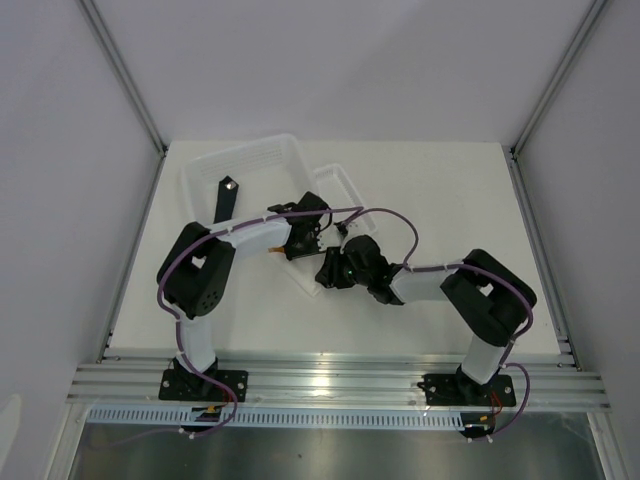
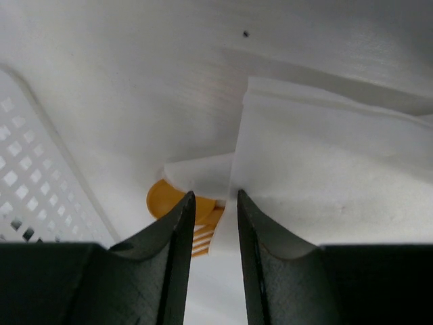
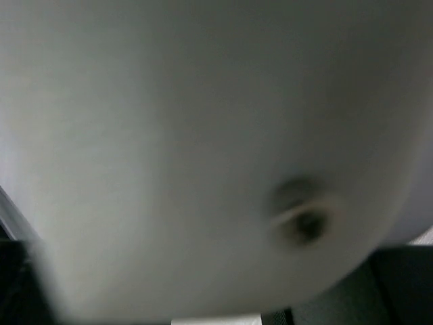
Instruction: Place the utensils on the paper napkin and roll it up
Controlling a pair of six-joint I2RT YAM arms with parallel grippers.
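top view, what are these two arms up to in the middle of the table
The left claw sits at the edge of the paper napkin, which is folded partly over the orange utensils. Its jaws stand slightly apart, and whether they pinch anything is unclear. The right claw is close beside it. Its own camera is blurred, so its state can't be told.

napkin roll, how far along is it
Done: the orange utensils are on the napkin with a fold laid over them; only a round end and some tines peek out. In hand: the left gripper sits at that fold's edge, jaws slightly apart. Left: much of the sheet lies flat, so the rolling looks barely started.
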